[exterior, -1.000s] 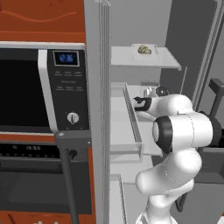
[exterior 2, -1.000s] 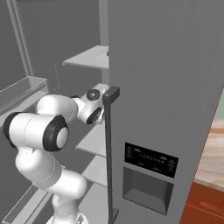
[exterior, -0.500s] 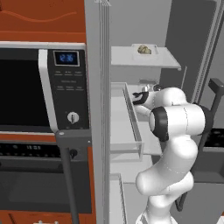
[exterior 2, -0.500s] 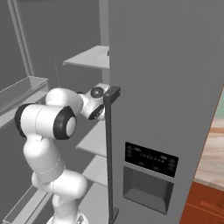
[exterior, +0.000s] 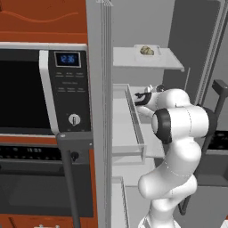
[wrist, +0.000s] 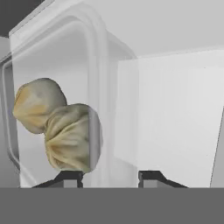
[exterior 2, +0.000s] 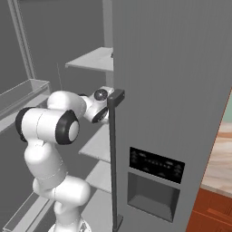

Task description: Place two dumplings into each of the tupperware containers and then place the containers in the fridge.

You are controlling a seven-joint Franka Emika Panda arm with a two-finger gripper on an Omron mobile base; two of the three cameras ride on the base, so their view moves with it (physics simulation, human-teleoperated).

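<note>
Since a second ago the white arm has drawn its elbow in closer to its own column, while the hand stays reaching into the fridge (exterior: 187,40) at the level of the middle shelf; the cameras have not shifted.

The fridge is a tall grey cabinet with a pale, smooth interior and flat, thin white-grey shelves. On the top shelf sits one shallow, translucent tupperware container (exterior: 147,50) with lumpy tan dumplings in it. In the hand view a second container (wrist: 94,87) stands right before the fingers: clear, glassy plastic with a rounded rim and softly curved corners. Two dumplings (wrist: 57,129) lie inside it, touching one another, crinkled and pleated, tan-olive (one half hidden behind the other).

The gripper (wrist: 111,176) has its jaws parted a moderate way, one dark tip on either side of the container's near wall. Whether the tips press on that wall or stand just clear of it I cannot tell.

To the left is a black-and-steel microwave (exterior: 42,87) with a blue clock.
</note>
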